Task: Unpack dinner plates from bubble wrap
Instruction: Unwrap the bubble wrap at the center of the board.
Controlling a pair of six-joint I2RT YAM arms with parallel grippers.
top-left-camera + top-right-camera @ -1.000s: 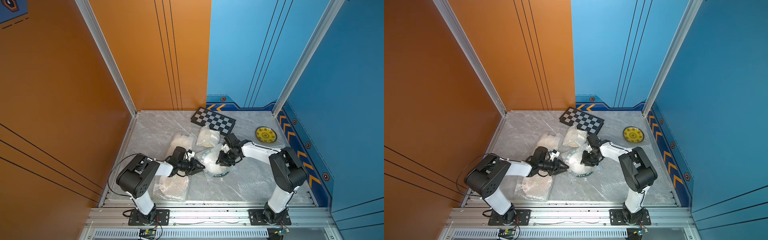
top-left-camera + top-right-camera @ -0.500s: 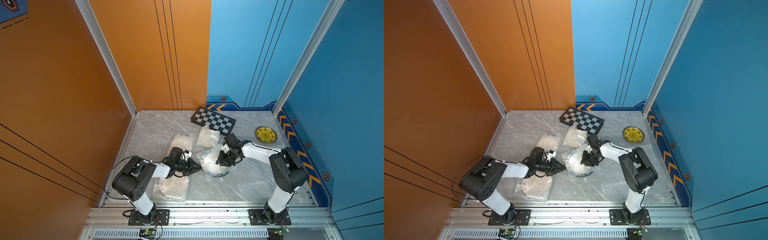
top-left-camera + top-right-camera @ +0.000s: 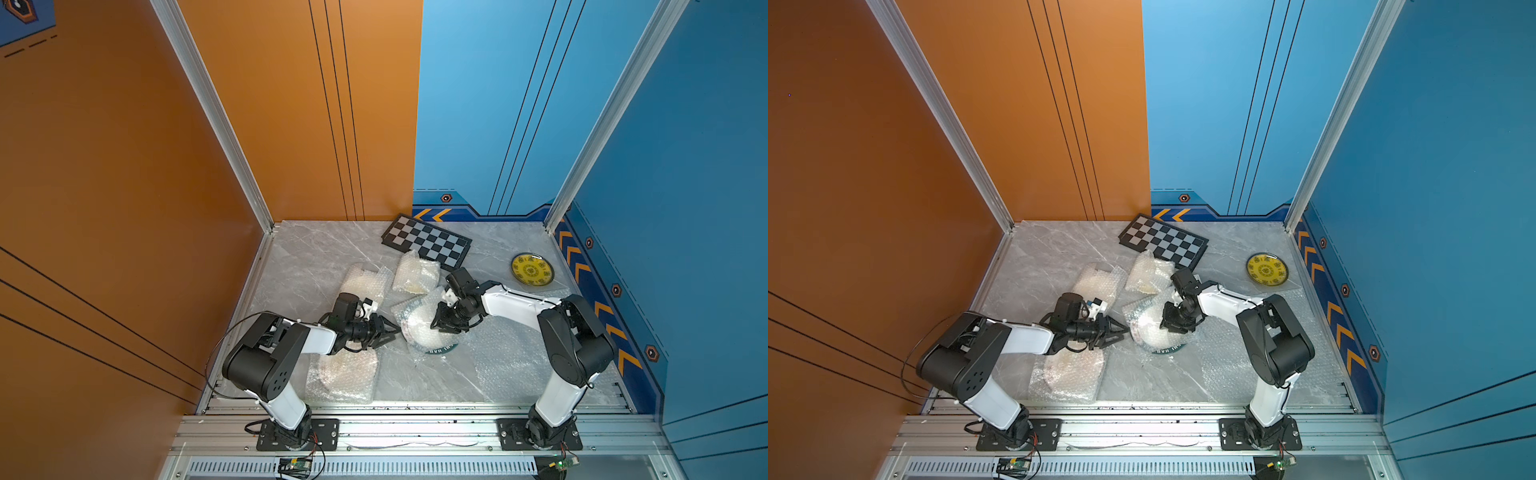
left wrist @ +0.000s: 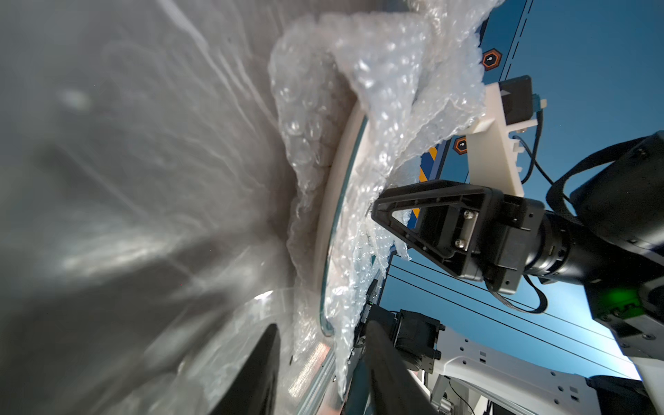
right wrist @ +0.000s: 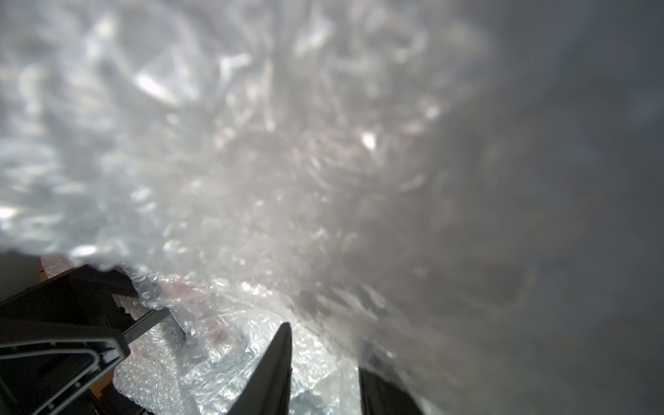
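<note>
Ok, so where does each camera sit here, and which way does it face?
Top views: high over the front rail, looking down at the table; left arm and right arm whole.
Left wrist: on the left arm, low over the table, facing the wrapped plate and right gripper; own fingers show.
Right wrist: on the right arm, pressed close to the wrap; own fingers and the left gripper show.
Shared: both wrist views show the wrap; each shows the other arm's gripper.

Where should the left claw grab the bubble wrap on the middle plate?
Likely the loose bubble wrap flap on the plate's side facing the left claw, coming in low from there: it stands off the rim, while the right claw holds the top.
</note>
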